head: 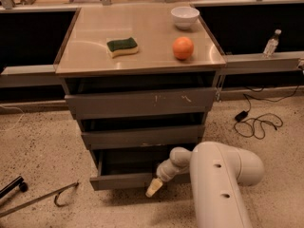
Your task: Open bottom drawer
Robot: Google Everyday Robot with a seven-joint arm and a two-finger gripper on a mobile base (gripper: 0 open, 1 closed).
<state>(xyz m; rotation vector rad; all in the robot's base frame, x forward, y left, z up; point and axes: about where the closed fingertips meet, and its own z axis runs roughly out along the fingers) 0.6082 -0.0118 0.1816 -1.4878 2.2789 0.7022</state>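
The bottom drawer (pixel 121 180) of the grey metal cabinet is pulled out towards me; its plain grey tray shows, dark and shadowed inside. My gripper (pixel 154 187) is at the drawer's front, near its right half, with a pale fingertip pointing down over the front's lower edge. The white arm (pixel 218 184) comes in from the lower right. The middle drawer (pixel 142 137) and the tall scratched top drawer (pixel 140 102) above stand shut.
The cabinet top (pixel 142 42) holds a green-and-yellow sponge (pixel 122 46), an orange (pixel 183 48) and a white bowl (pixel 185 17). A black cable (pixel 256 122) lies on the floor at right, a metal rod with a hook (pixel 42 199) at lower left. A bottle (pixel 270 43) stands on the right ledge.
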